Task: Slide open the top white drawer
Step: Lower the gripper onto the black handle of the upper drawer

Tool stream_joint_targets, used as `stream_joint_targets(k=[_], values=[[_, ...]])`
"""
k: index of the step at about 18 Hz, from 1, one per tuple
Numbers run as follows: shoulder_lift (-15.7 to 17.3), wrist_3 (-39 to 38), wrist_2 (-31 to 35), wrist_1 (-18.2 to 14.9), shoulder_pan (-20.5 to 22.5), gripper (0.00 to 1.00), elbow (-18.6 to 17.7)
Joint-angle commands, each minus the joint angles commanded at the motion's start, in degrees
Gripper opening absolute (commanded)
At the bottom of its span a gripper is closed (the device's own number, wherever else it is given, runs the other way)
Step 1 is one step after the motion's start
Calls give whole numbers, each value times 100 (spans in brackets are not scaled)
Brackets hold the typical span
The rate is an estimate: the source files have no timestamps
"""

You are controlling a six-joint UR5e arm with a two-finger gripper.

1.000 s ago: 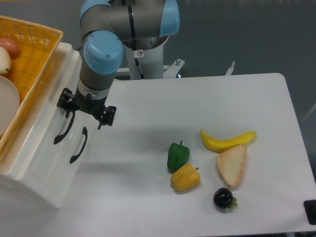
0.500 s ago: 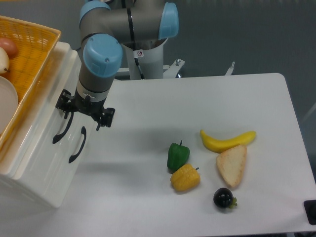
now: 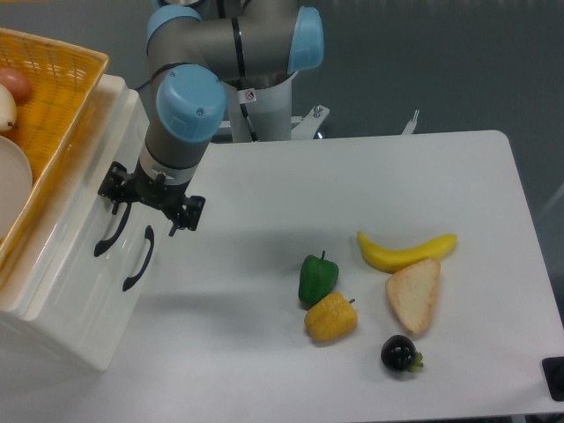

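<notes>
Basket (image 3: 53, 97) on the cabinet (image 3: 79, 291) at left; gripper (image 3: 150, 198) before the top white drawer (image 3: 88, 207); banana (image 3: 405, 253) right

arm (image 3: 189, 115) low, jaws spread wide

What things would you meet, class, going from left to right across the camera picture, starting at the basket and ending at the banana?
Yellow basket → white cabinet → gripper → green pepper → yellow pepper → dark berry → banana. The bread slice overlaps the banana's span, so it is left out.
</notes>
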Motion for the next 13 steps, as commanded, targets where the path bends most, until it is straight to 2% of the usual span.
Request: stream_joint_targets(k=[13], values=[[-149,9,9,-9,-9,100,-18]])
